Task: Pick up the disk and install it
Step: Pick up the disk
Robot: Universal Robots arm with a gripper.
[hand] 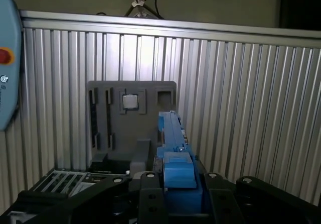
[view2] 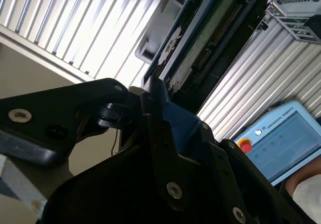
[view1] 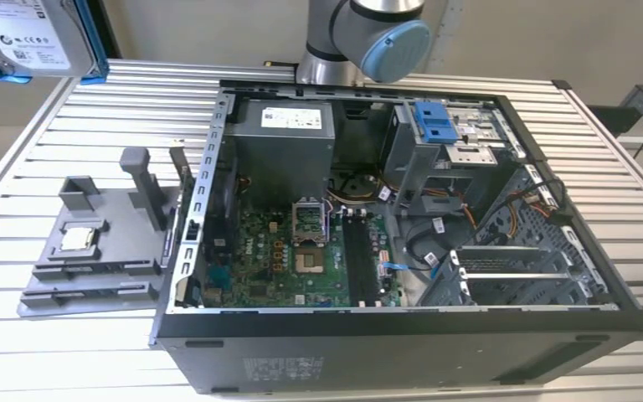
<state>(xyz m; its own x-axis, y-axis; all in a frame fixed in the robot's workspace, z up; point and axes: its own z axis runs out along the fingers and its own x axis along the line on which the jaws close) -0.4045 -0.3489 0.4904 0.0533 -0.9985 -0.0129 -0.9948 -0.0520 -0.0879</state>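
Observation:
The disk (view1: 31,38), silver-grey with a white label and a blue carrier rail, hangs in the air above the table's far corner on the exterior view's left. In the first wrist view the disk (hand: 172,131) shows edge-on, rising from my gripper (hand: 178,191), whose black fingers (hand: 149,196) are shut on its blue rail. The second wrist view shows the disk's green circuit-board side (view2: 210,28) held by my gripper (view2: 165,128).
An open computer case (view1: 193,251) lies on the slatted metal table (view1: 635,167), with a blue-latched drive bay (view1: 439,121) at its back. A grey fixture (view1: 93,268) carrying a small processor chip (view1: 78,239) stands beside the case. A teach pendant (view2: 281,138) is nearby.

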